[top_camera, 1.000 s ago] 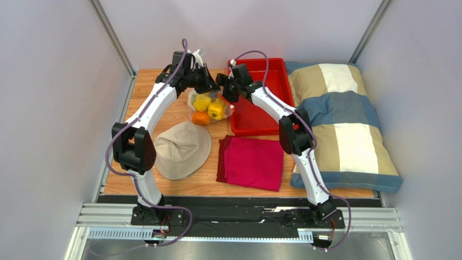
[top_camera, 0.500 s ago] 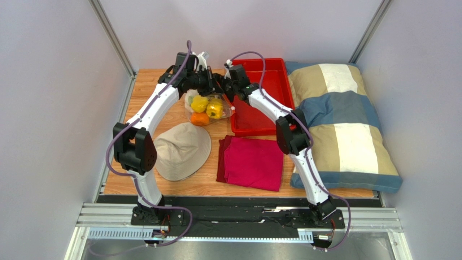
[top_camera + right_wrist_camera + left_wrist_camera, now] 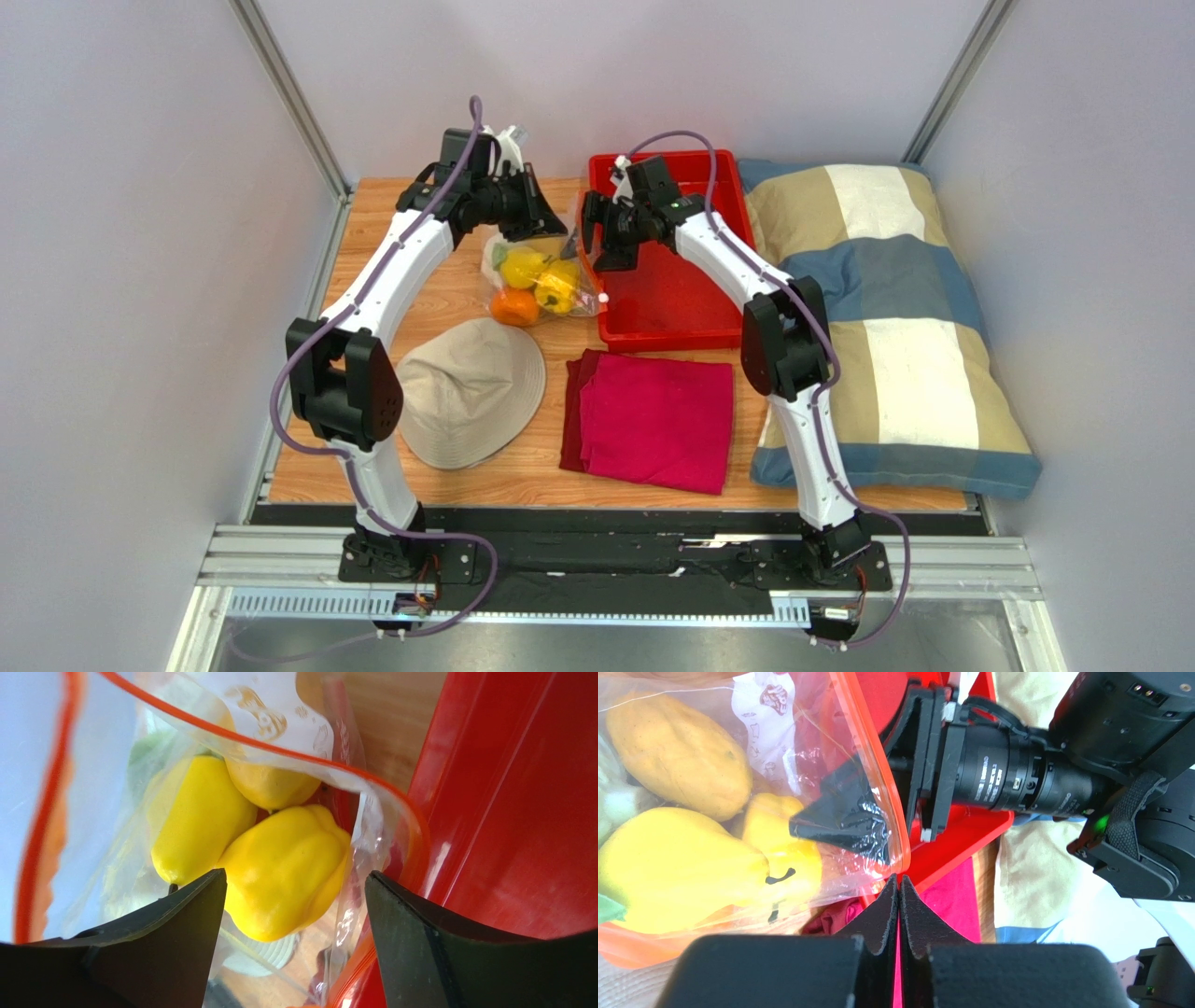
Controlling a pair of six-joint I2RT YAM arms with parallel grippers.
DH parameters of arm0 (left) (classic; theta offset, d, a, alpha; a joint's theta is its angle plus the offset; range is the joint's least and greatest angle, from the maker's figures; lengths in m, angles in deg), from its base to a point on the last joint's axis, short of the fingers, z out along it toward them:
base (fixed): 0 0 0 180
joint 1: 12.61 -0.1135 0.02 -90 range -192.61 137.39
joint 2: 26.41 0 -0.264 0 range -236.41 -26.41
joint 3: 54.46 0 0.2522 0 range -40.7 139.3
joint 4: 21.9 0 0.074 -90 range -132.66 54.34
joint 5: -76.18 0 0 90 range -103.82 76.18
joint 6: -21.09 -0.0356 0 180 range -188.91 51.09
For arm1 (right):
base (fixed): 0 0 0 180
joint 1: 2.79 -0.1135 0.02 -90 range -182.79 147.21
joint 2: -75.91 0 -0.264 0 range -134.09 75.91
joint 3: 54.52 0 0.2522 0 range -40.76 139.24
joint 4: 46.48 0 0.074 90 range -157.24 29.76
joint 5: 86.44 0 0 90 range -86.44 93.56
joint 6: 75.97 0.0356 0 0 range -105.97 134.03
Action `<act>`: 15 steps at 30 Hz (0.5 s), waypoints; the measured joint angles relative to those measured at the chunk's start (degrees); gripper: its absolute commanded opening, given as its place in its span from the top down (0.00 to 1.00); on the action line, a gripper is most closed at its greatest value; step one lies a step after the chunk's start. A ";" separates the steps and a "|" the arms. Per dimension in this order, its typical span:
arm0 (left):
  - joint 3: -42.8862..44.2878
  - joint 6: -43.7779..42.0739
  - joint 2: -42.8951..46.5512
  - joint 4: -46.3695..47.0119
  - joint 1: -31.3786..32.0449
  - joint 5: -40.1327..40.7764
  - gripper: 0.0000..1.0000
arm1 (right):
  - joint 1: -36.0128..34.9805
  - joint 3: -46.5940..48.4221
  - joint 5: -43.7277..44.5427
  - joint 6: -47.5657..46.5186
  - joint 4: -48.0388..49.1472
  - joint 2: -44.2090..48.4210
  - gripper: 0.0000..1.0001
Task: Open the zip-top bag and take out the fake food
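The zip-top bag point(image 3: 540, 280) lies between the hat and the red tray, its orange-red zip rim pulled apart. Inside are a yellow bell pepper point(image 3: 288, 871), two yellow fruits point(image 3: 193, 822) and an orange point(image 3: 516, 307). My left gripper point(image 3: 530, 217) is shut, its tips point(image 3: 898, 880) pinching the bag's zip edge point(image 3: 896, 822). My right gripper point(image 3: 596, 252) is open at the bag's mouth point(image 3: 351, 777), its tips point(image 3: 295, 876) straddling the bag's zip edge, one inside and one outside. One of its fingers point(image 3: 843, 822) shows through the plastic in the left wrist view.
The red tray point(image 3: 673, 301) sits right beside the bag, under my right wrist. A beige hat point(image 3: 470, 385) and a folded magenta cloth point(image 3: 652, 420) lie nearer the front. A plaid pillow point(image 3: 884, 322) fills the right side.
My right gripper has moved right, away from the left gripper and over the tray's left edge. The left gripper has hardly moved. The bag's mouth stands wider.
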State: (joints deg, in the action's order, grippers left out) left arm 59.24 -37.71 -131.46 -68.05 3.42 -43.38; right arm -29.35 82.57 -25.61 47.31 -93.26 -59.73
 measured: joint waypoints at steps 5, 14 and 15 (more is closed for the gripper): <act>-0.04 0.42 0.00 0.37 0.00 -0.63 1.00 | -0.81 0.02 -1.09 5.18 -3.43 0.07 0.27; -0.44 1.07 0.02 1.27 0.59 -1.44 1.00 | -4.11 -0.02 -1.38 8.52 -4.15 0.04 0.26; -0.44 0.96 0.02 0.98 0.79 -1.27 0.97 | -4.55 -0.20 -1.38 8.94 -3.69 0.04 0.26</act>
State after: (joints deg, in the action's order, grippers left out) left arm 58.80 -36.75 -131.44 -67.06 4.21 -44.65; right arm -33.90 82.37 -26.99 56.25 -96.95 -59.68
